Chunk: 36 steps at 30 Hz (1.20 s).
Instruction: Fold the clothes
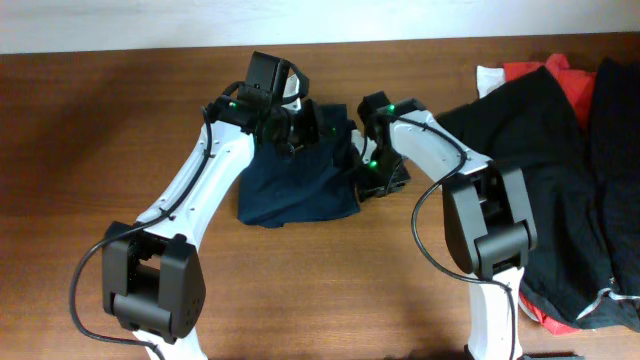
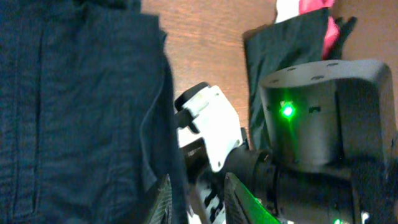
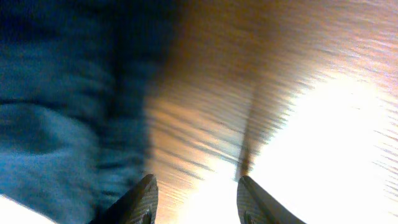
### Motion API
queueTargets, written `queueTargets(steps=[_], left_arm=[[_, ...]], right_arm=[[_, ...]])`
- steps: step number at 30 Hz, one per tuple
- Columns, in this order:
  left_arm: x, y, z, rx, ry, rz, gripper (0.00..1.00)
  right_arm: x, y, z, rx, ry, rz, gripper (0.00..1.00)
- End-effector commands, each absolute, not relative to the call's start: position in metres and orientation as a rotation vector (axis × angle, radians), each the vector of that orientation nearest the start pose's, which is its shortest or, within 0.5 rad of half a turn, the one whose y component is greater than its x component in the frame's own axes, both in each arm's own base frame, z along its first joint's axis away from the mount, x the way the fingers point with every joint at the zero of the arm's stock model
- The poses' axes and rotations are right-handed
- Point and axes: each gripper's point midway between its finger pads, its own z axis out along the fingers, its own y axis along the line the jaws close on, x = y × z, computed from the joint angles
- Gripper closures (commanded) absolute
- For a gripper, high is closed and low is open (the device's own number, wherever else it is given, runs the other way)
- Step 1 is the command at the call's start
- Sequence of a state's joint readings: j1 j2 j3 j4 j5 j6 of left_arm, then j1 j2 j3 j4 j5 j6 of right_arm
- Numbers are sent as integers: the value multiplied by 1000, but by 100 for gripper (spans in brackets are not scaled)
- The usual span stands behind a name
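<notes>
Navy shorts (image 1: 300, 185) | touching spread left jaws | just beside spread right jaws

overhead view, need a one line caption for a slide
Left tool at the far edge of the navy shorts, right tool at their right edge, more clothes piled to the right.

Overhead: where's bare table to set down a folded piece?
Free: the table left of the left arm, and the front strip between it and the right arm. Crowded: centre around the navy shorts, and the right side under the black-and-red clothes pile.
</notes>
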<state>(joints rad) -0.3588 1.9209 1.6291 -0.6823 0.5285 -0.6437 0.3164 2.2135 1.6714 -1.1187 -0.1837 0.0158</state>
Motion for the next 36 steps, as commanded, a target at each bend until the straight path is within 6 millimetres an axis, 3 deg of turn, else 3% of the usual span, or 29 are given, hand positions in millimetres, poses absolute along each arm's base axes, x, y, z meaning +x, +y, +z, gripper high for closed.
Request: queueTargets(steps=[1,3,4,5,7,8,13,16,19,22,23,25,27,28,29,31,32,33,34,36], left_arm=[[445,-247,188,-45,2575,-1065,71],[475,-208,190,-136,2516,-894,71],[489,-187,188,-161,2487,-778,71],[501,-163,184,-178,2460,-615,67],[520,-118,176,-200,2405,-257,65],[529,-105,163,-188,2399,-131,65],[540,-95,83,-192,2520,-72,65],[531,-90,39,-199,2619,-38,65],[503,-81,7,-207,2767,25,64],[449,-70,-20,-203,3007,125,64],[414,-64,-22,-200,3144,185,64],[360,-69,-15,-211,3374,156,65],[336,-88,-3,-253,3491,-30,65],[335,-94,5,-262,3486,-97,64],[343,-97,18,-253,3436,-130,64],[384,-96,74,-211,3195,-152,59],[397,-92,90,-207,3120,-134,50],[414,-85,107,-201,3022,-93,28],[432,-85,115,-91,2942,-93,13],[457,-89,114,127,2849,-86,5]], right_arm=[[410,92,44,-230,3169,11,54],[431,62,87,-107,3124,33,54],[435,61,103,-93,3105,83,54],[438,73,125,-145,3072,230,54],[431,129,166,-378,2943,704,55],[419,159,178,-454,2891,925,55],[382,215,161,-650,2953,987,55],[352,241,130,-793,3012,997,55],[326,246,78,-835,3094,998,55],[308,220,20,-842,3193,820,55],[317,195,-2,-792,3233,573,60],[355,152,-14,-616,3208,182,61],[386,136,-8,-553,3129,97,52],[400,133,3,-522,3094,107,52],[412,134,16,-506,3066,116,52],[419,133,52,-496,3069,115,51],[416,132,61,-498,3084,113,49],[412,131,69,-500,3102,110,41],[410,130,77,-498,3114,109,37],[406,129,81,-499,3131,107,36]])
